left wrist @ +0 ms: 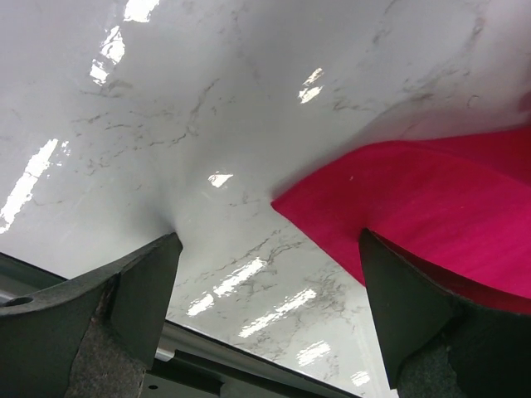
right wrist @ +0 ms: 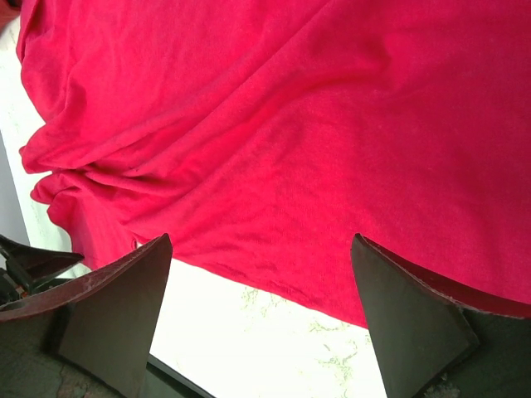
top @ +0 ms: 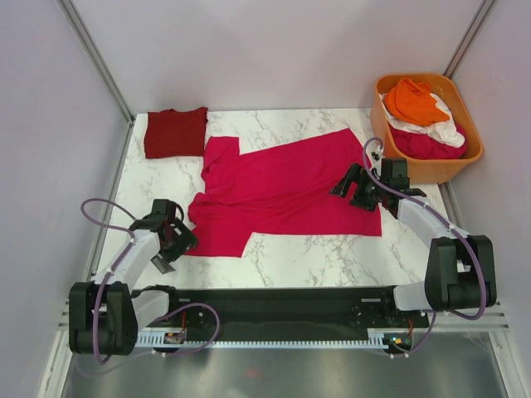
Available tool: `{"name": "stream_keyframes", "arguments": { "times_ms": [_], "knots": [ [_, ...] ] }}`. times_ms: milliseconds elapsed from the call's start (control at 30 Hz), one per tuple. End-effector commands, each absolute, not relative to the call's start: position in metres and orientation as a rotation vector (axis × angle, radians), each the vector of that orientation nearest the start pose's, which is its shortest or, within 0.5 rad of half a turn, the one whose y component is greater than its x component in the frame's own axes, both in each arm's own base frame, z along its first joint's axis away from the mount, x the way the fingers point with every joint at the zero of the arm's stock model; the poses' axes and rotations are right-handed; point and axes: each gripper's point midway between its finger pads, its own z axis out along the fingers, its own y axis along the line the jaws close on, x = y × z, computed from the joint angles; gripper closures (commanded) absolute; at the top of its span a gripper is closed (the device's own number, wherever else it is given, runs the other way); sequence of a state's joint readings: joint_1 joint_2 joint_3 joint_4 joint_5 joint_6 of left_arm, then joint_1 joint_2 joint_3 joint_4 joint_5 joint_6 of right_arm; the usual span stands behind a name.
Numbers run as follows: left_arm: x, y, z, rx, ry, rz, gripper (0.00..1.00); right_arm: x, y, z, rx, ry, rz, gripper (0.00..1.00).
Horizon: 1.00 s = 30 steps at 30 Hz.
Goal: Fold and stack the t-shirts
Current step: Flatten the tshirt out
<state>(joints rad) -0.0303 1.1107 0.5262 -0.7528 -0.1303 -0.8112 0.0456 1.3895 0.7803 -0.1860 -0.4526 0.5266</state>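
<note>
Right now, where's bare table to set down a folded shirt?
Free: near strip between magenta shirt and base rail; far strip between maroon shirt and orange tub; left edge near maroon shirt. Crowded: centre under magenta shirt, with right gripper over its right hem.

1. I have a white marble table (top: pixel 315 257) with grey veins filling the middle of my overhead view. Through the left wrist camera its glossy top throws back bright glints.
2. At two o'clock an orange plastic tub (top: pixel 436 172) stands upright by the table's far right corner.
3. A left frame post (top: pixel 95 58) slants away at eleven o'clock and a right frame post (top: pixel 469 37) at one o'clock, both against plain white walls (top: pixel 274 50).
4. At six o'clock a black strip (top: pixel 282 300) runs along the near edge, with a white toothed rail (top: pixel 274 337) just beside it.
</note>
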Motion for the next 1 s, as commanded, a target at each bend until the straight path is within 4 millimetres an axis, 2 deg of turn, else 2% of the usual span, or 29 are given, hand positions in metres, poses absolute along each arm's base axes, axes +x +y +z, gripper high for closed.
{"name": "stream_keyframes", "arguments": {
  "times_ms": [0,333,500,733,967],
  "knots": [
    [0.167,-0.01,0.008,-1.159,2.627,0.062,0.03,0.338,0.108,0.098,0.337,2.375,0.788,0.02],
    [0.169,-0.01,0.002,-1.174,2.68,0.102,0.03,0.34,0.106,0.097,0.346,2.377,0.773,0.02],
    [0.176,-0.01,0.003,-1.179,2.691,0.112,0.03,0.338,0.106,0.095,0.343,2.382,0.77,0.02],
    [0.192,-0.011,0.02,-1.155,2.617,0.055,0.03,0.339,0.105,0.094,0.347,2.382,0.767,0.02],
    [0.191,-0.011,0.026,-1.144,2.577,0.026,0.03,0.34,0.106,0.093,0.345,2.387,0.77,0.02]
  ]
}}
